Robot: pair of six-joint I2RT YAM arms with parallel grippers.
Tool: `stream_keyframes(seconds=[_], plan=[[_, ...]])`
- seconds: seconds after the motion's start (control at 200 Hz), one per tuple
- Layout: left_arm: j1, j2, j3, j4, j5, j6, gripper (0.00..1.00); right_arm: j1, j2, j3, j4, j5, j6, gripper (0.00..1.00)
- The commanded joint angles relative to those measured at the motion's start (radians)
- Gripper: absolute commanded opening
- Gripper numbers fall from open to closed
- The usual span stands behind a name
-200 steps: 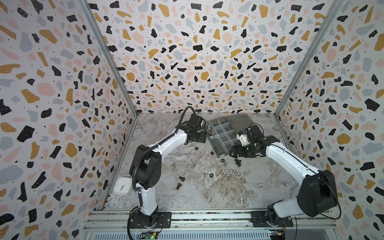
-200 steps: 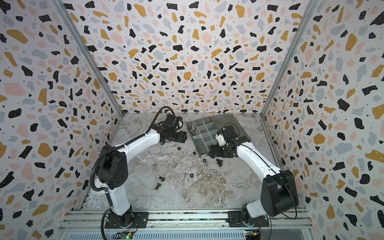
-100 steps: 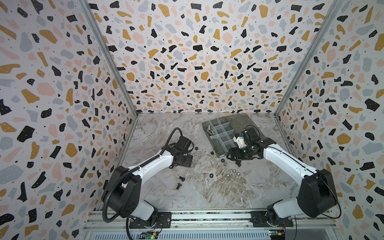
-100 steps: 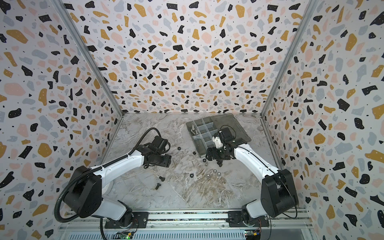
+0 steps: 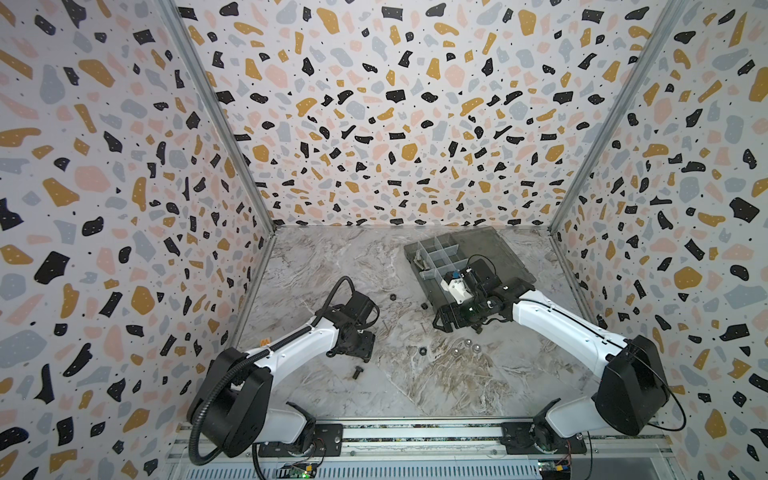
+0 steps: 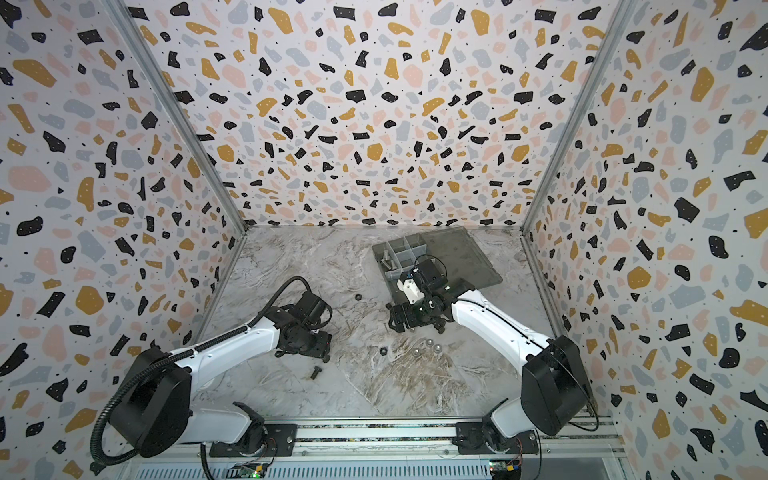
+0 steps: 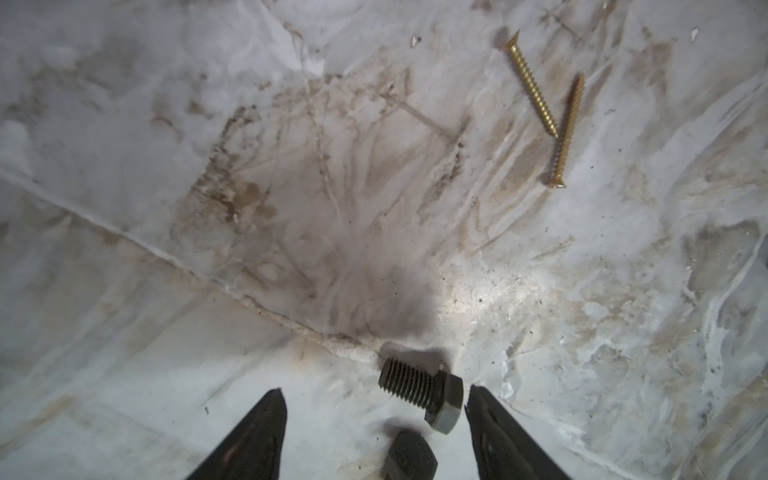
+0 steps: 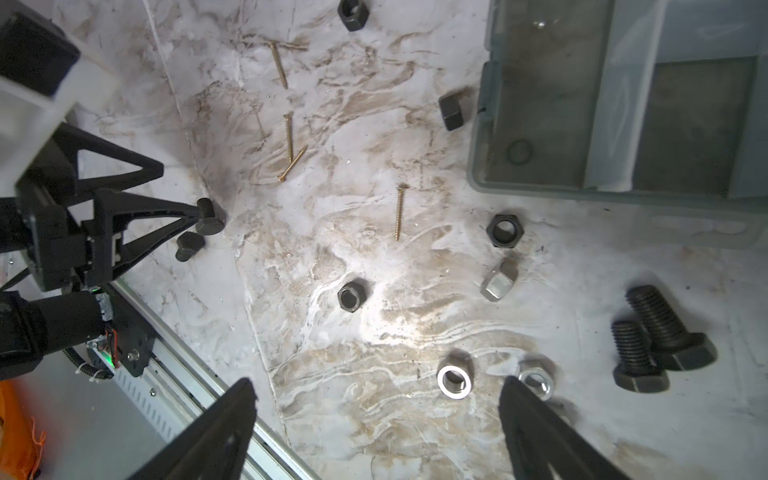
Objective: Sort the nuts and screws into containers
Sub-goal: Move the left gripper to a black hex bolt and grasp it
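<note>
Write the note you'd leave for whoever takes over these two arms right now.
Left gripper: open, low over the table, a black bolt lying between its jaws, not gripped.
Right gripper: open, empty, above the silver nuts.
Organiser box: lid open, a few silvery pieces in one compartment.
Done: little, it seems.
Left: black bolts, black nuts, silver nuts and brass screws lie loose on the table.

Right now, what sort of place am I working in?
Probably an enclosed robot test cell, not a workshop: patterned panel walls box in a marble-look tabletop, an aluminium mounting rail runs along its front, and loose nuts and bolts lie beside an organiser box.
</note>
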Motion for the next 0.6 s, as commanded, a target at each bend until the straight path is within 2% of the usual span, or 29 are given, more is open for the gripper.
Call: stream_keyframes(seconds=[0.0,0.596], plan=[[0.000,0.024,-0.006,-0.017,0.021,-0.009,0.69,0.001,-0.031,0.028,-0.045,0.010,-0.012,0.93],[-0.033,0.105,-0.012,0.007,0.075,0.005,0.63,0.000,-0.105,-0.037,-0.036,0.018,0.007,0.93]])
